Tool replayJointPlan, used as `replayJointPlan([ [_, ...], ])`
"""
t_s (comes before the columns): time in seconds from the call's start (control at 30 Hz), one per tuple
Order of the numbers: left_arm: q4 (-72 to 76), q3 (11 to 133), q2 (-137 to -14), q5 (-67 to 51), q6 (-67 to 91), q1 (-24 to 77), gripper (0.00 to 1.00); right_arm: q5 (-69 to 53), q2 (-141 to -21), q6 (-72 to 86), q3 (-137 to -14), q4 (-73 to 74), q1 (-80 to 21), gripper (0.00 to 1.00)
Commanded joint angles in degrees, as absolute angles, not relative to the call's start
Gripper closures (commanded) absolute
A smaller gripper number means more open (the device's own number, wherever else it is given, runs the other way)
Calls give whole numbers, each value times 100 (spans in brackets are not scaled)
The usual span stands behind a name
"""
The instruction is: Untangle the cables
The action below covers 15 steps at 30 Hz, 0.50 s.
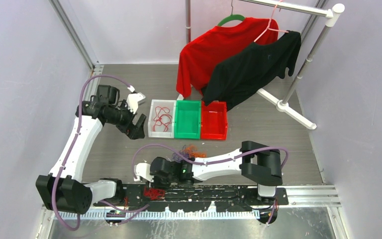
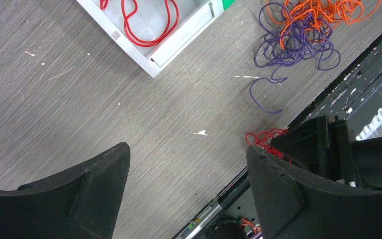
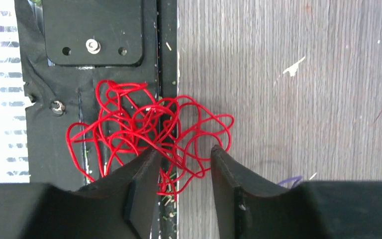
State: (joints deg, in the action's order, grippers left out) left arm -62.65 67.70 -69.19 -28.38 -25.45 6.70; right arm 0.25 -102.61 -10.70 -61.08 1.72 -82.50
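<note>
Thin red cables (image 3: 151, 119) sit knotted in loops inside the parted right claw (image 3: 184, 149), the left claw (image 2: 187, 148) gapes empty, a purple-orange tangle (image 2: 298, 30) nearby

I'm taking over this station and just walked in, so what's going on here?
Two robot arms are working on tangled cables. The right end effector is down over a red cable tangle at the near edge of the table, jaws apart with strands between them. The left end effector hangs open and empty above the table near a white bin holding a red cable. A purple and orange tangle lies loose on the table.
</note>
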Motion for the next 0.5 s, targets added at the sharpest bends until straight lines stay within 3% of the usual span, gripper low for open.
replayJointPlan([
  [0.0, -6233, 6816, -6653, -3113, -2444, 633, 13, -85, -10383, -1205, -6463, -313, -8252, 61],
  [0.1, -6195, 6777, -6601, -3068, -2472, 633, 13, 100, -10342, -1136, -6411, -482, -8248, 90],
  [0.17, -6203, 6796, -6588, -3103, -2507, 633, 13, 291, -10169, -1071, -6274, -648, -8246, 98],
  [0.33, -6289, 6868, -6521, -3444, -2585, 633, 13, 640, -9260, -681, -5736, -985, -8081, 99],
  [0.47, -6663, 7161, -6362, -4429, -2669, 633, 14, 685, -8497, -19, -5072, -1556, -7751, 99],
])
